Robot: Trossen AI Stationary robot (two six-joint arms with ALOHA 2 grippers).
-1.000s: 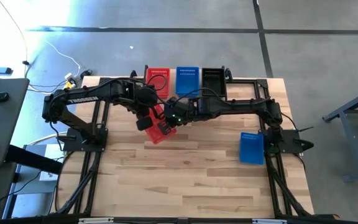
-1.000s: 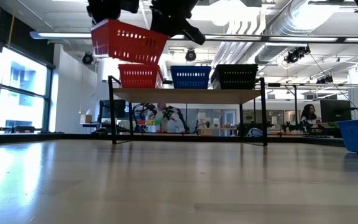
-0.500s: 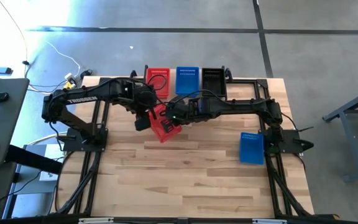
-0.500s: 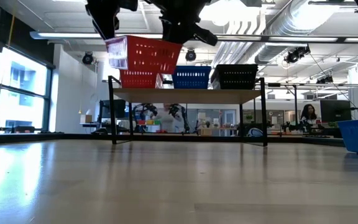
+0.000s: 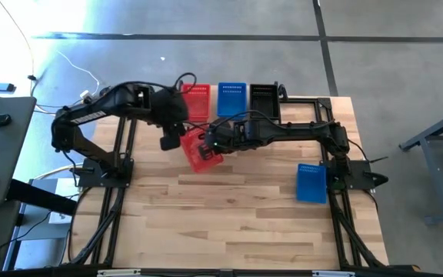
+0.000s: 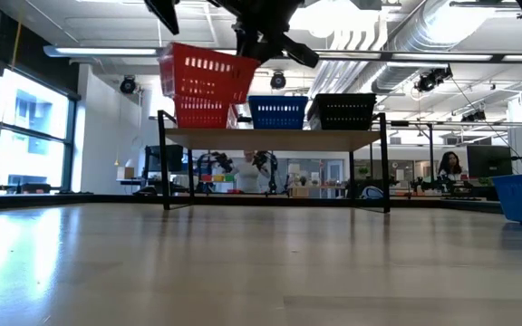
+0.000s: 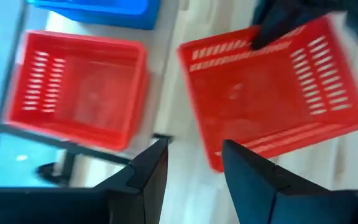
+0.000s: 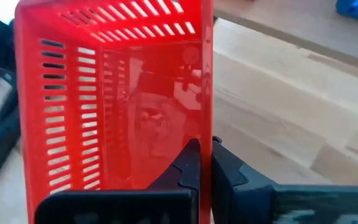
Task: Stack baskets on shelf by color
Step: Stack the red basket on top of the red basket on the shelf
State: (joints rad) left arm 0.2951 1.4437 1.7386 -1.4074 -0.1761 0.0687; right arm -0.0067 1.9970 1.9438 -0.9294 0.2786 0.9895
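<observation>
**Inspector A:** Report on the right gripper [image 5: 215,144].

**Inspector B:** Centre of the high view, just below the shelf [image 6: 275,139]. Its fingers are clamped tight on one wall of a red basket [image 5: 201,151]. In the right wrist view the fingers [image 8: 197,165] pinch that wall's rim. In the low view the held basket [image 6: 208,73] hangs tilted in the air, above and slightly in front of the shelf's left end.

**Inspector A:** And the left gripper [image 5: 169,141]?

**Inspector B:** Just left of the held basket in the high view, jaws parted, grasping nothing. In the left wrist view its fingers [image 7: 146,169] stand apart, clear of the basket's wall.

**Inspector A:** State of the shelf?

**Inspector B:** Top centre of the high view, three loads in a row: a red basket on the shelf [image 5: 196,98] at left, a blue one [image 5: 231,97] in the middle, a black one [image 5: 264,98] at right.

**Inspector A:** Anything off the shelf?

**Inspector B:** A blue basket on the table [image 5: 311,183], right of centre in the high view, beside the right arm's base.
</observation>
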